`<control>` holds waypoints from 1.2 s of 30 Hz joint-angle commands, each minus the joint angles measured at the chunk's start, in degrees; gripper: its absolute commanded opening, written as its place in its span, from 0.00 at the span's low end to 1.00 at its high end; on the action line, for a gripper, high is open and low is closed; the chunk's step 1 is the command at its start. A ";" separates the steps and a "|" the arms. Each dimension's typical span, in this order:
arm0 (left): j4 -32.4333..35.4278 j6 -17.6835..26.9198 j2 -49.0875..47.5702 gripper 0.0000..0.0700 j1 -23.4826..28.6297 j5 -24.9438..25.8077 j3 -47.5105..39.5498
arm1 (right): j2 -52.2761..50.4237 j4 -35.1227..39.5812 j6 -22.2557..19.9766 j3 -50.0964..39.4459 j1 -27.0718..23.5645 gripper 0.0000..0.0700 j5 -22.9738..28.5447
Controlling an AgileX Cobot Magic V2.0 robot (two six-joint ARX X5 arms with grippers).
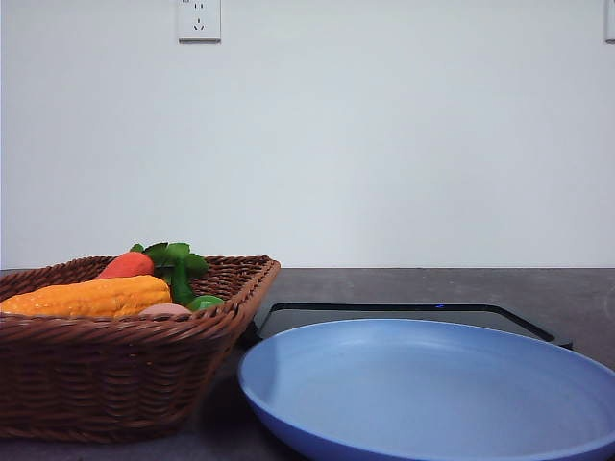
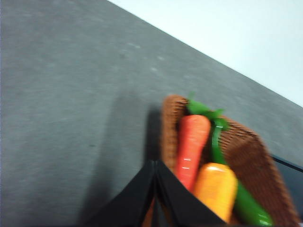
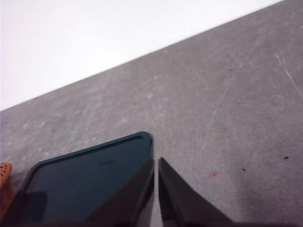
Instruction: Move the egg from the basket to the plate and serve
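Both claws were closed and empty: your left gripper (image 2: pixel 155 189) hung over the wicker basket (image 1: pixel 115 375), where the egg (image 1: pixel 165 309) peeked beside the corn (image 1: pixel 91 296). You needed to open wide before descending.

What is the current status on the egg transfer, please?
Left claw shut, empty, above basket. Right claw shut, empty, by black tray. Egg barely visible under corn. Plate empty.

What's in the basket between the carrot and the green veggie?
In the left wrist view, the long yellow-orange vegetable lies between the carrot and the green vegetable, all inside the basket.
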 commanded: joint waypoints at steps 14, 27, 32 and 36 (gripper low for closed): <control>-1.00 5.98 31.29 0.00 -0.49 21.97 16.52 | 25.50 -13.96 -7.60 19.62 -0.02 0.00 -14.91; -3.36 9.69 48.99 0.20 -7.57 28.65 26.21 | 47.19 -22.41 -12.19 22.03 0.41 0.28 -24.80; -1.33 9.26 50.97 0.42 -9.36 28.62 26.21 | 53.11 -21.31 -13.09 20.64 2.69 0.29 -25.00; -1.13 9.29 51.60 0.43 -10.14 28.44 26.21 | 57.02 -17.87 -12.93 19.51 5.16 0.29 -25.48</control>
